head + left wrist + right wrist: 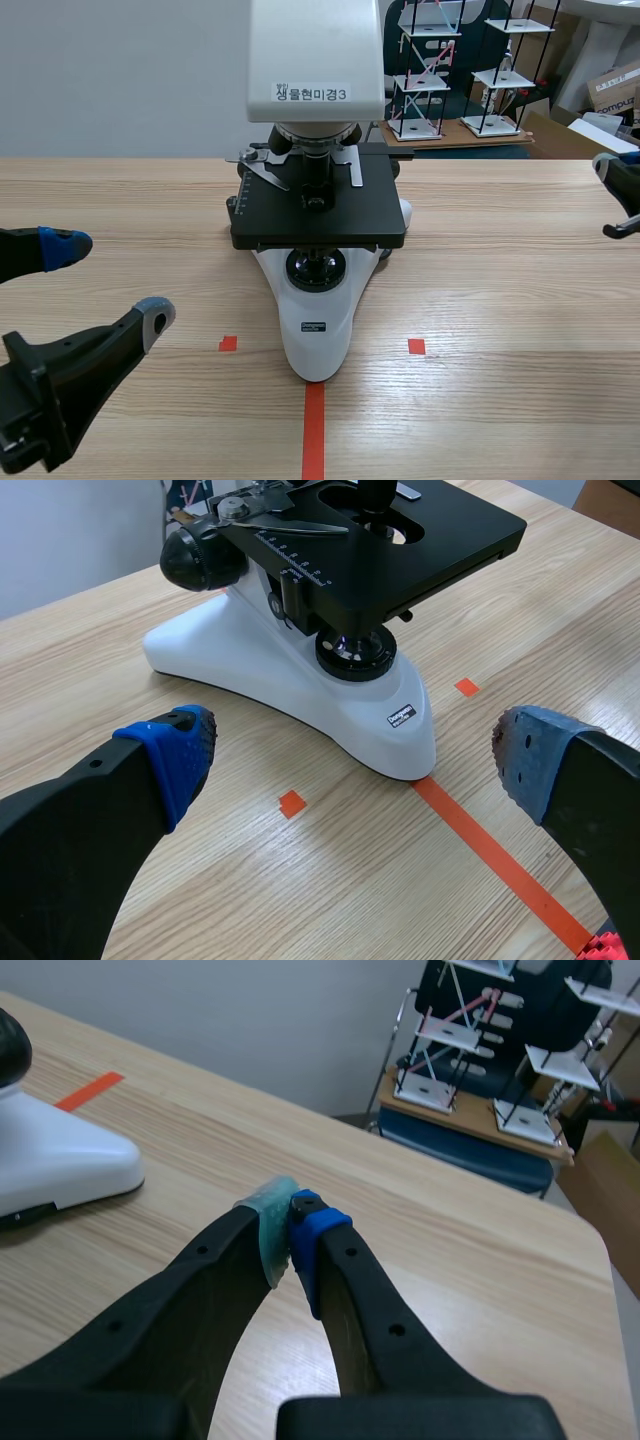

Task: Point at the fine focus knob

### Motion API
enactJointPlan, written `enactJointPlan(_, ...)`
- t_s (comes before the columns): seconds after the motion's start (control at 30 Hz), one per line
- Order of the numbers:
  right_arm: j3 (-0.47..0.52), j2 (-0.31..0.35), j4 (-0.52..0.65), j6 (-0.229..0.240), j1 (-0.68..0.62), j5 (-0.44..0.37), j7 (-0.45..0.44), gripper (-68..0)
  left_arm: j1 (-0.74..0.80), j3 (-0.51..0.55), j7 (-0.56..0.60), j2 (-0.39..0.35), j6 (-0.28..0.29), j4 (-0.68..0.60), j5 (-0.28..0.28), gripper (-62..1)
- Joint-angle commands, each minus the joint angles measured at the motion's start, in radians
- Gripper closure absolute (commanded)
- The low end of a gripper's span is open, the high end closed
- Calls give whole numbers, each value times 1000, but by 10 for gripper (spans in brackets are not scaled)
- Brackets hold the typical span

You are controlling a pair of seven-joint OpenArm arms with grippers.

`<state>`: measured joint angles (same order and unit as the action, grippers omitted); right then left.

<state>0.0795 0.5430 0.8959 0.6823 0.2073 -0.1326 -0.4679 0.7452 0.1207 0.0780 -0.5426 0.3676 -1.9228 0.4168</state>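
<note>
The microscope (318,300) has a white body and a black stage, and stands at the table's middle. Its black focus knob (197,558) sticks out from the side under the stage, seen in the scene view as a small knob (232,206). My left gripper (110,280) is open near the table's front left, well short of the microscope. In the left wrist view the white base (300,670) lies ahead of the left gripper (350,755). My right gripper (604,164) sits at the far right; in its wrist view the right gripper (292,1228) is shut on nothing, and the base's rear (55,1160) is off to one side.
Orange-red tape marks (314,430) lie on the wooden table in front of the microscope. Behind the table stand black-and-white rack frames (430,70) and cardboard boxes (615,85). The table's far edge (590,1235) runs close ahead of the right gripper.
</note>
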Motion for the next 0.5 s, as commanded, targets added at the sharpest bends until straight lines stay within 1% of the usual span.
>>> enactJointPlan(0.0, -24, 6, -3, 14, 46, 3, -30, 1, 5, 4, 7, 8, 1, -4, 9, -581)
enactJointPlan(0.2, -74, -41, -97, 19, 155, 70, -60, 1, 5, 4, 7, 8, 1, -4, 10, -581)
enactJointPlan(0.4, -95, -97, -187, 24, 235, 200, -135, 1, 5, 4, 7, 8, 1, -4, 10, -581)
enactJointPlan(0.47, -101, -113, -205, 41, 257, 234, -146, 1, 5, 4, 7, 8, 1, -4, 10, -581)
